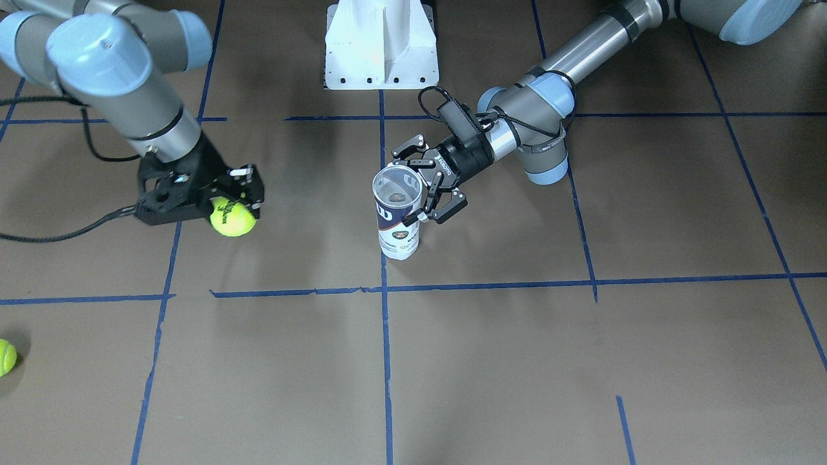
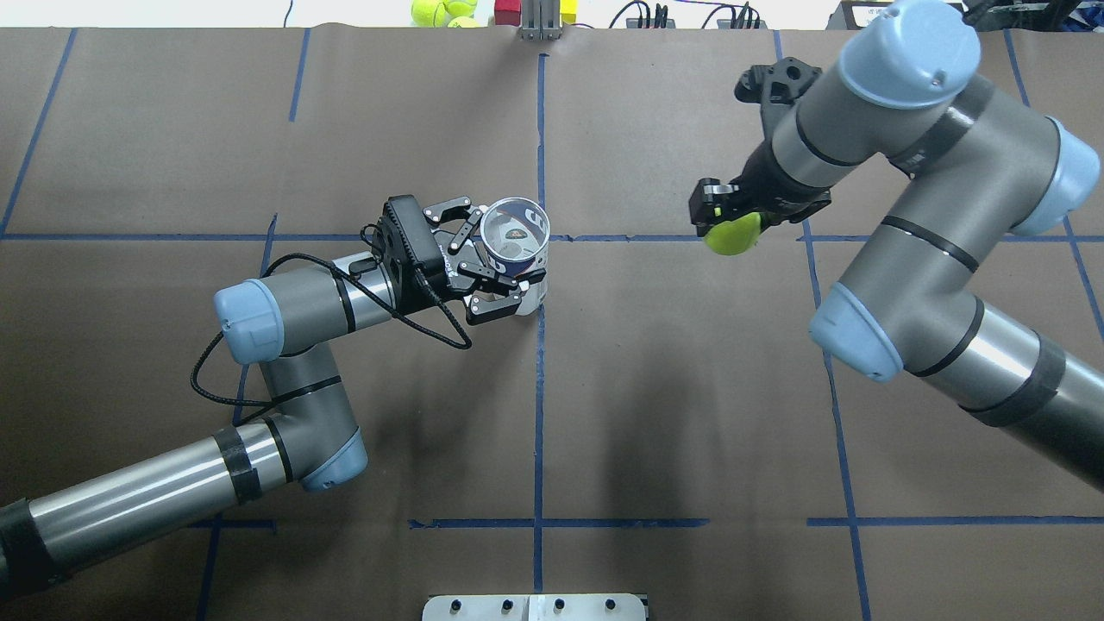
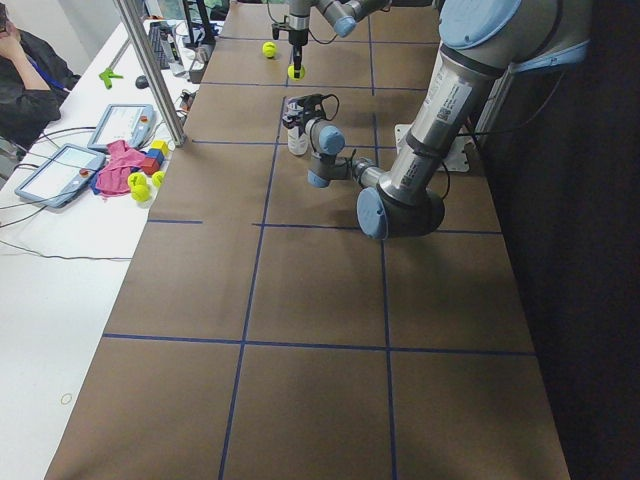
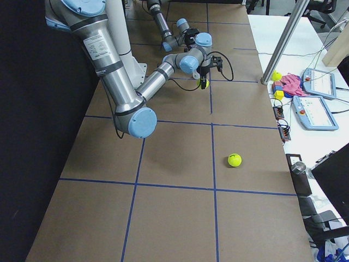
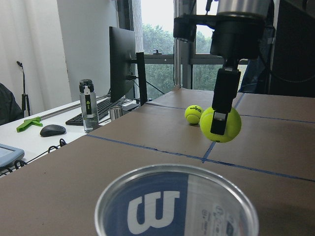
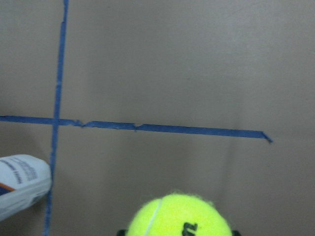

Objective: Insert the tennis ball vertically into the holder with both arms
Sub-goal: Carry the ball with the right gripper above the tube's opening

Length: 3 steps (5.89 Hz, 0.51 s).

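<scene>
The holder (image 1: pixel 397 216) stands upright on the brown surface (image 1: pixel 581 361), just beside a crossing of blue tape (image 1: pixel 386 336). Its mouth is open, and its navy-and-white label shows a white "W". The smaller print is too fine to read. The left tool (image 1: pixel 421 184) is clamped on its sides near the rim. Well apart from it, the right tool (image 1: pixel 234 201) pinches a yellow tennis ball (image 1: pixel 234 219) whose black lettering I can't read. Another ball (image 1: pixel 5 356) lies loose on the surface.

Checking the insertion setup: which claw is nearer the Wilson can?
Left. The left claw grips the upright can; the right claw, holding a tennis ball, hangs well off to its side.
</scene>
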Motion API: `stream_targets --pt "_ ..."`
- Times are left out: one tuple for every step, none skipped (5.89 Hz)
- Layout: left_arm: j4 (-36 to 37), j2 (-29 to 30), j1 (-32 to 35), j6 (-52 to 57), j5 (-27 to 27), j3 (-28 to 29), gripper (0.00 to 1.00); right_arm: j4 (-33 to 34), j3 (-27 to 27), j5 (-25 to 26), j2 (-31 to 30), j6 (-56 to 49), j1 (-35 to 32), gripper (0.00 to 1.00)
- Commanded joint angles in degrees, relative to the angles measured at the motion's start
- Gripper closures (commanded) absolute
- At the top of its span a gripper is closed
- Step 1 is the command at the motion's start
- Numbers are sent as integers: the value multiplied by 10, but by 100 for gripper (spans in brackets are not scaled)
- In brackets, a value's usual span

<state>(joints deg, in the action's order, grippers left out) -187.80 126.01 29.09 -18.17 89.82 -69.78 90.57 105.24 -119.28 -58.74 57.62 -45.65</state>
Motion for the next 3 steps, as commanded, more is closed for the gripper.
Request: stream_targets --pt "0 -1 0 1 0 1 11 73 3 11 100 80 28 69" --pt "0 0 0 1 0 1 11 137 2 15 154 86 32 69" --pt "0 0 -2 1 0 1 11 154 -2 16 184 117 42 69"
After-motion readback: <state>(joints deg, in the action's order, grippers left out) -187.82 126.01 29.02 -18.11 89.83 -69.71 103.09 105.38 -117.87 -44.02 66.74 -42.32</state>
